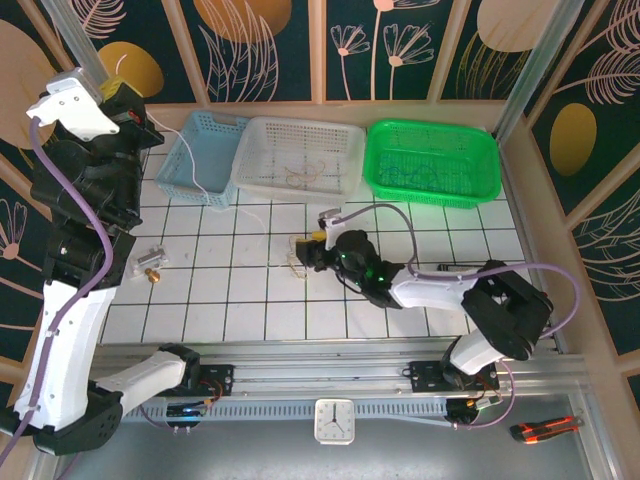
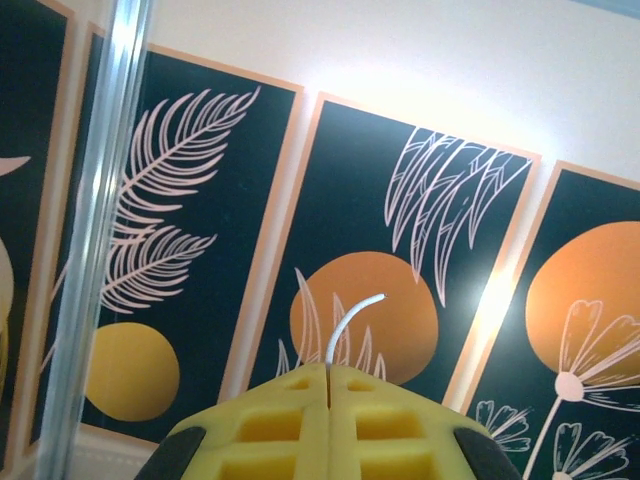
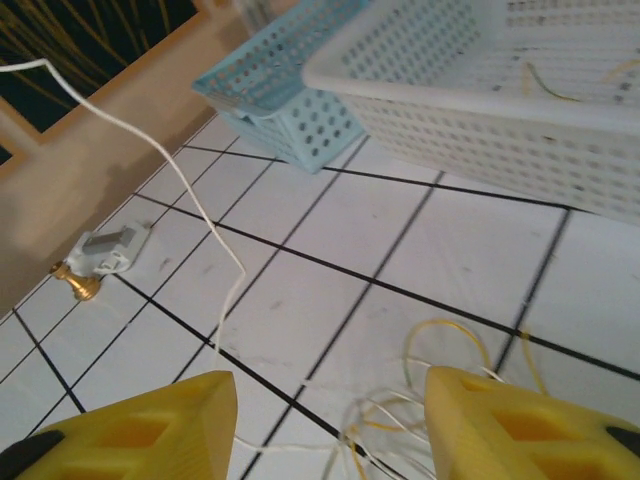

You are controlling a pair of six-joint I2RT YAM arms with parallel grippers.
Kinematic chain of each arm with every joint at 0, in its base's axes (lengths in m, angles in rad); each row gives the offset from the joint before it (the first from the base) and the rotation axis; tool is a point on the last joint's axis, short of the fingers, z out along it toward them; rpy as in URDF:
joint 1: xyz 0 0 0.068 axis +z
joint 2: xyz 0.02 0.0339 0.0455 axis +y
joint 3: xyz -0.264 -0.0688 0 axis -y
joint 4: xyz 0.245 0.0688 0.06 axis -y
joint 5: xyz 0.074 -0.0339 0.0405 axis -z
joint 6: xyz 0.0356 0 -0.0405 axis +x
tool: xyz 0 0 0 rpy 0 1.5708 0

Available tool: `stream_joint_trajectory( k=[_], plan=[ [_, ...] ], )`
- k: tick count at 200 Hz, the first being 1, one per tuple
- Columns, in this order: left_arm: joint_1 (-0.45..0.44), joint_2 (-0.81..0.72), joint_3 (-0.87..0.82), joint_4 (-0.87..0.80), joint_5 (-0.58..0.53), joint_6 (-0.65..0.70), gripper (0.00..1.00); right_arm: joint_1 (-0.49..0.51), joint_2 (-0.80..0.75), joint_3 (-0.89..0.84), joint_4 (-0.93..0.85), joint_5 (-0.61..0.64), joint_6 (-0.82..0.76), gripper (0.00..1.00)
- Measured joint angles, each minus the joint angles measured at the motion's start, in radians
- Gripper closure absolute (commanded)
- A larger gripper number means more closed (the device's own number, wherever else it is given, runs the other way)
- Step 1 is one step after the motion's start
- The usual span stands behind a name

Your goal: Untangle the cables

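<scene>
Left wrist view first: left gripper [image 2: 328, 388] clenched, yellow foam pads [image 2: 270, 425] pressed flat together on a thin whitish-beige cable [image 2: 352, 318], stub end curling up out of the seam. From above, same left gripper [image 1: 115, 88] hoisted high by the back wall, presumably to draw that one strand out long and clear of the knot. Running down from there past the pale blue perforated plastic basket [image 1: 205, 155], then out across the white tiled table [image 1: 200, 310] and into the fist-sized tangle of yellowish and whitish cables [image 1: 296, 256].

Over to the right gripper [image 3: 330, 430]: released, yellow fingers [image 3: 150, 430] spread well apart, nothing pinched, hanging low with the tangle just beneath and between them. Placed there, by the look of it, to pin the bundle or pick out the next loop with the far end held up.

Further out: white perforated plastic basket [image 1: 296, 190] beyond the tangle, loose yellowish strands [image 1: 305, 170] lying inside, so likely the drop-off for freed pieces. Green perforated plastic basket [image 1: 430, 198] just beside it, contents too fine to make out. Small metal connector with a brass tip [image 3: 100, 248] off to the left on the tiles, well apart from the knot.
</scene>
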Motion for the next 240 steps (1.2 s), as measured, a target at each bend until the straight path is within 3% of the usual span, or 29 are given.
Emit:
stream_joint_trajectory(
  k=[95, 134, 149, 166, 201, 240],
  plan=[
    [0.0, 0.029, 0.028, 0.002, 0.091, -0.06, 1.0, 0.06, 0.32, 0.274, -0.008, -0.022, -0.04, 0.44],
    [0.0, 0.036, 0.035, 0.002, 0.117, -0.079, 1.0, 0.057, 0.445, 0.415, -0.016, 0.024, -0.028, 0.44],
    [0.0, 0.036, 0.039, 0.002, 0.125, -0.086, 1.0, 0.053, 0.494, 0.473, -0.024, 0.04, -0.021, 0.56],
    [0.0, 0.036, 0.042, 0.003, 0.138, -0.097, 1.0, 0.043, 0.526, 0.518, -0.032, 0.047, -0.01, 1.0],
    [0.0, 0.013, -0.007, 0.023, 0.165, -0.128, 1.0, 0.022, 0.47, 0.507, -0.06, 0.04, -0.01, 1.0],
    [0.0, -0.047, -0.194, 0.079, 0.191, -0.171, 1.0, 0.018, 0.173, 0.429, -0.085, 0.035, -0.014, 1.0]
  ],
)
